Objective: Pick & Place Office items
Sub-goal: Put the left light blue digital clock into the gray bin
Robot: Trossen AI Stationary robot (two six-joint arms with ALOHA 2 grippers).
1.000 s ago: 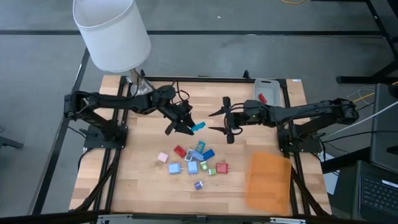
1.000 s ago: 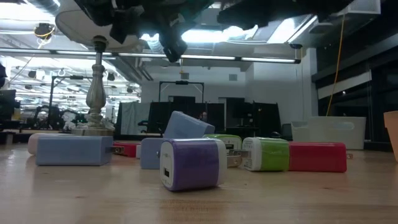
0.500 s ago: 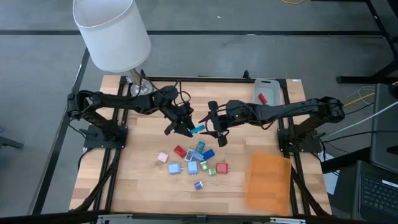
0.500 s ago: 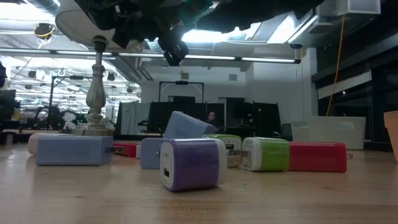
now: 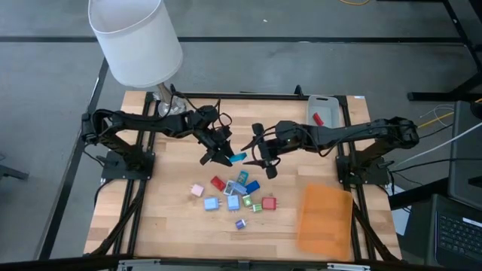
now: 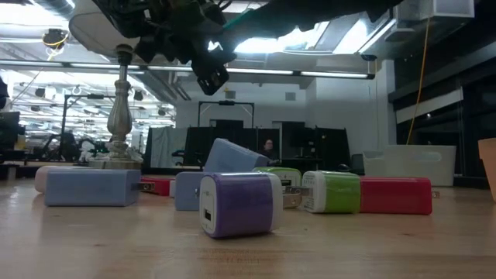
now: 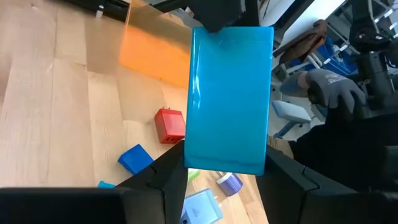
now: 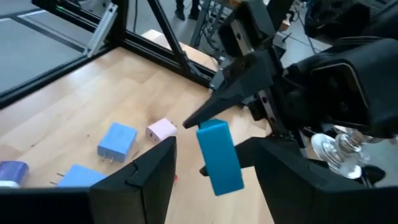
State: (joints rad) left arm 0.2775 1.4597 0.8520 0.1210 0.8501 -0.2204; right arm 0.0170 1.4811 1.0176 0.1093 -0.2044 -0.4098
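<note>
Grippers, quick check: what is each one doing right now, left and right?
Left gripper: shut on the teal block, held above the table.
Right gripper: open, its fingers on either side of the teal block's free end, not yet closed.

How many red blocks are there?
3: one red block at the pile's upper left, another red block at its right edge, and a third red block inside the grey tray. Others may be hidden.

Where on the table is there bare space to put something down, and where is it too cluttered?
Bare wood lies along the table's left edge, beside the pink piece, and in front of the purple piece. Some is also free between the lamp base and the grey tray. The middle is crowded with small blocks, and the orange sheet fills the front right.
</note>
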